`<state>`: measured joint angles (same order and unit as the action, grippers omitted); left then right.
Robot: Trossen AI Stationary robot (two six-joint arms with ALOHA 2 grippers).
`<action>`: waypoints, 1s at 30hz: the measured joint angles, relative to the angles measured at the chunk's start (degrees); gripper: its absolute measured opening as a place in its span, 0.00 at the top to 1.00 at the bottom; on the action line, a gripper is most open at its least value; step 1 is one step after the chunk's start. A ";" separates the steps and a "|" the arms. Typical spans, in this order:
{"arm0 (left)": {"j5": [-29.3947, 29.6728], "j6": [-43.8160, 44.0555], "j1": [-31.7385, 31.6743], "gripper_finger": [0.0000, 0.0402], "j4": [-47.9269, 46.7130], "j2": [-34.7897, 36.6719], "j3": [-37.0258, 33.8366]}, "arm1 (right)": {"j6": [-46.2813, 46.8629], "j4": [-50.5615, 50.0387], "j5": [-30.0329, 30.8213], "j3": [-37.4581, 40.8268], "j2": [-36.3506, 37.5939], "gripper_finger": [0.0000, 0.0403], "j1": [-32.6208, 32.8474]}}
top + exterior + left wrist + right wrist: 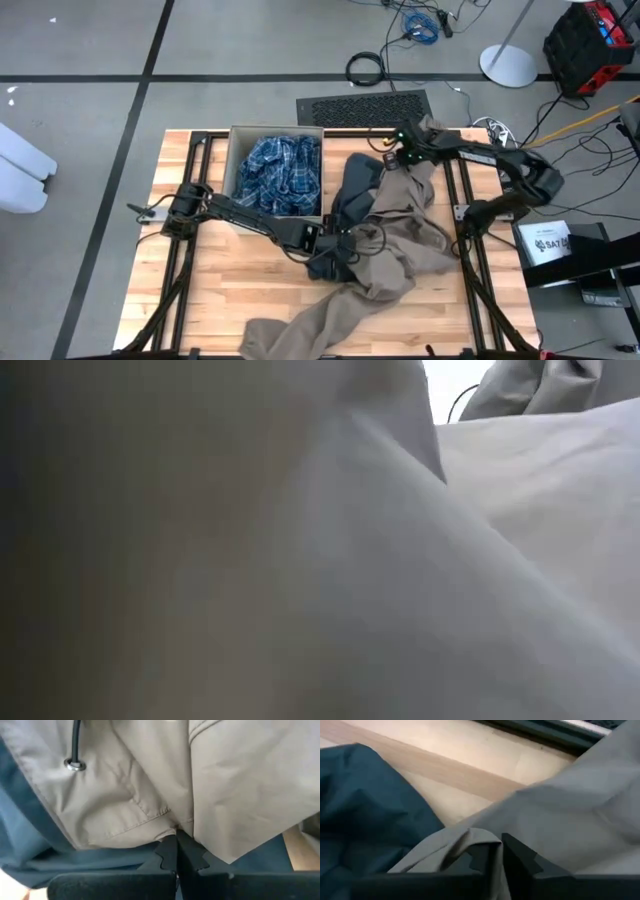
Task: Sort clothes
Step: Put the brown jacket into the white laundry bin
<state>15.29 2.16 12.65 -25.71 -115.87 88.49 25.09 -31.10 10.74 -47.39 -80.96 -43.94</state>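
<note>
While khaki cloth blankets my low view, I see my left tool clenched on the khaki garment mid-worktop, over the navy garment. My right tool also grips khaki. The plaid shirt fills the box.

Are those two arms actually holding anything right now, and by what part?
Both grip the khaki-tan garment: the left gripper pinches a hemmed edge near its middle, the right gripper a fold at its far end.
</note>
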 joint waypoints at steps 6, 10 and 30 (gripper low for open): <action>1.09 1.76 -0.96 0.93 -0.22 -0.02 0.00 | -1.81 -0.54 3.15 -4.79 -6.42 0.71 -0.08; 1.09 1.95 -1.01 0.85 -0.41 -0.02 0.00 | -1.97 -2.15 3.35 -6.78 -8.75 0.56 -0.42; 1.52 0.56 -1.01 0.72 -0.51 -0.02 0.00 | -0.99 -7.42 -0.14 -6.91 -19.64 0.75 0.42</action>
<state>16.82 2.72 11.64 -26.22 -115.90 88.49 24.10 -38.52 10.60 -54.29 -100.61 -43.51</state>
